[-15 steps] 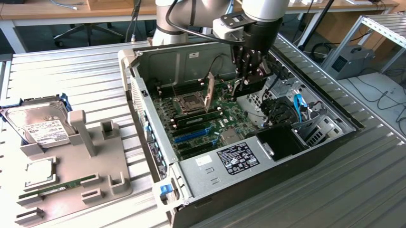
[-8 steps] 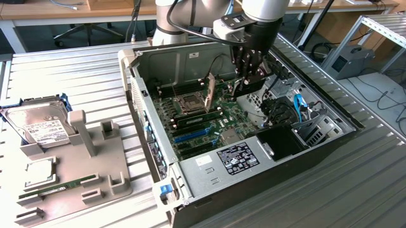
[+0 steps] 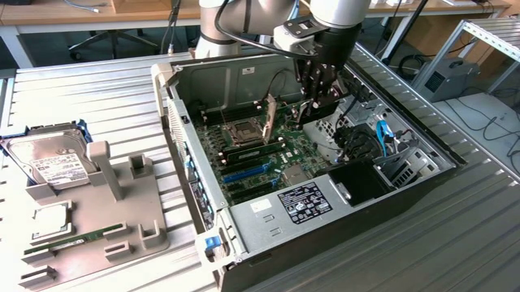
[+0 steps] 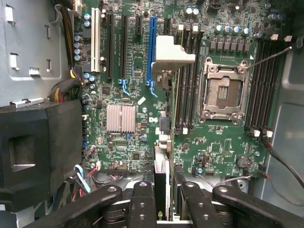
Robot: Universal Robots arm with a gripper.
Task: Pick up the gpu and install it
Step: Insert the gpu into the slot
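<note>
Here, at the bottom centre of the wrist view, my gripper (image 4: 164, 199) is clenched on the gpu (image 4: 161, 190), a slim black card held edge-on above the motherboard (image 4: 223, 137). It looks stiff, light and fragile; I judge its bare top edge the safest hold. Beyond sit the blue slot (image 4: 152, 52) and the empty processor socket (image 4: 223, 90), inside the computer case (image 3: 243, 228).

Arm reaching down, wrist vertical.
The gripper (image 3: 318, 108) hangs just right of the centre of the scene, its black fingers (image 4: 142, 202) clamped on the gpu (image 4: 161, 190).
</note>
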